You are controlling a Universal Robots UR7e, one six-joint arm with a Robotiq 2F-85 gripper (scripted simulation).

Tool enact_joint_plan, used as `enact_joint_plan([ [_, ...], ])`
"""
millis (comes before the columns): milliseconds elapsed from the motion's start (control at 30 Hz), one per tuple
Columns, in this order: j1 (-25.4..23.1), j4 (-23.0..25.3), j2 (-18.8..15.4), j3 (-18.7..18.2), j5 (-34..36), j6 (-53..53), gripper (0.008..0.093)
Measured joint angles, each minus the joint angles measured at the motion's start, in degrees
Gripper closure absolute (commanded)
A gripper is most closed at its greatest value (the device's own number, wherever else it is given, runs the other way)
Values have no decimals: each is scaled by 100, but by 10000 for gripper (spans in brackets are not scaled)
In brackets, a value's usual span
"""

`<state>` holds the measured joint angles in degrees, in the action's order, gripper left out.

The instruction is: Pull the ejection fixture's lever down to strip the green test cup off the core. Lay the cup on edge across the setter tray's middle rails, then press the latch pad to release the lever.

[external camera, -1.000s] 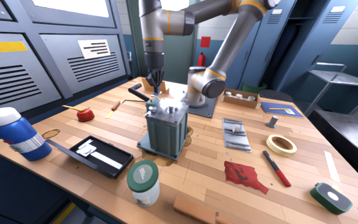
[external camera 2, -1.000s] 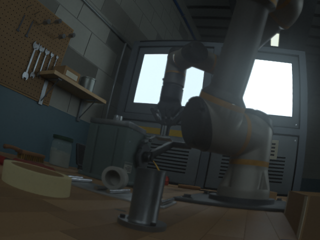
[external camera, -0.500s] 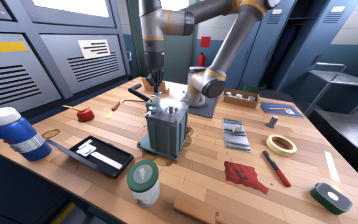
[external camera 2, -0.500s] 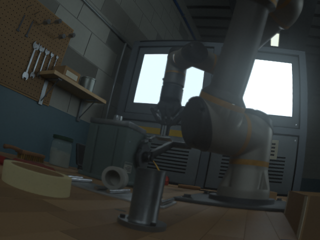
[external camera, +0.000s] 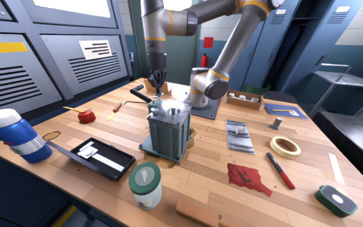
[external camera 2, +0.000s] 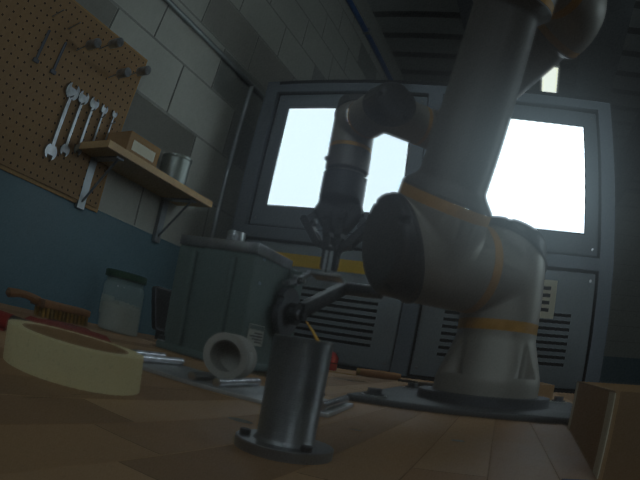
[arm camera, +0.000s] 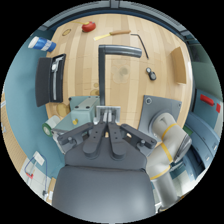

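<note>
My gripper is closed and empty, pointing straight down at the latch pad, a small ribbed grey plate on the far side of the ejection fixture. The fixture is a teal box with a metal top plate and a bare core standing at its centre. Its dark lever reaches out toward the left, ending in a crosswise handle. The cup, pale in these frames, lies on its side across the middle rails of the grey setter tray, to the right of the fixture.
Behind the fixture stand the arm's base and two cardboard boxes. A black tray, a blue bottle and a green-lidded jar sit left and front. A tape roll, marker, red rag and grey post lie right.
</note>
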<state>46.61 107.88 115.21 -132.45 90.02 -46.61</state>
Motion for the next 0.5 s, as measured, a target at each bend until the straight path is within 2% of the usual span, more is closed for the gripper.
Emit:
enact_joint_plan([
  [500, 0, -131, 34, 86, -2, 0, 934],
])
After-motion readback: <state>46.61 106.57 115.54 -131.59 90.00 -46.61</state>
